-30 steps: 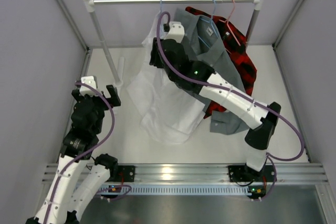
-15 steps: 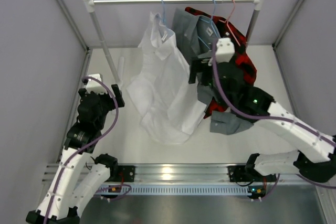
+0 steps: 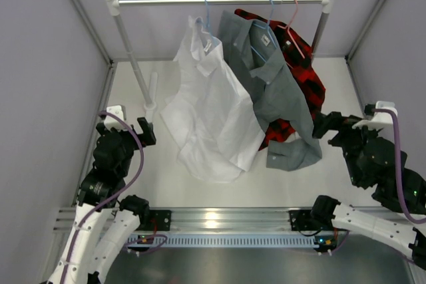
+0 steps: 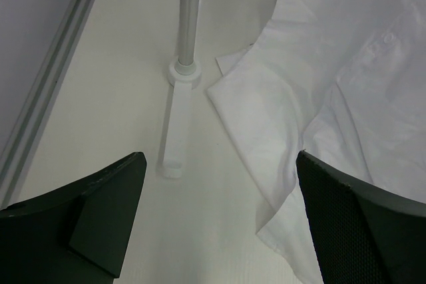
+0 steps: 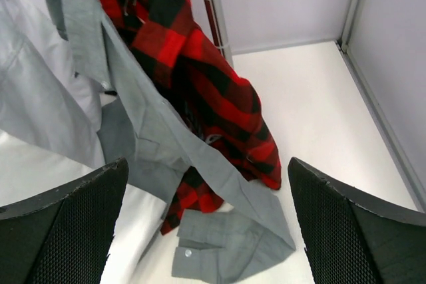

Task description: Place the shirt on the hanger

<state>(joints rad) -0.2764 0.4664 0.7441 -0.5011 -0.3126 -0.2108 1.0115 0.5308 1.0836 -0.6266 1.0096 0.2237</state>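
Starting on the left: the left gripper is well above the table by the rack post, jaws spread wide with nothing in them. Its wrist view shows the white hem lying on the table just beside the right finger.

The white shirt hangs from the light-blue hanger, which is hooked on the rail, and its lower half is pooled on the table. I'd say it's basically on. From above I can't tell if both shoulders are properly seated, though, and the collar looks bunched to one side.

Next along are the grey shirt and the plaid shirt. The right gripper is near the grey cuff, also wide open and empty.

So the step looks like backing off cleanly. Keep both jaws open, lift before swinging, and stay off that hem and cuff, because one snag could pull the thin fabric off the wire.
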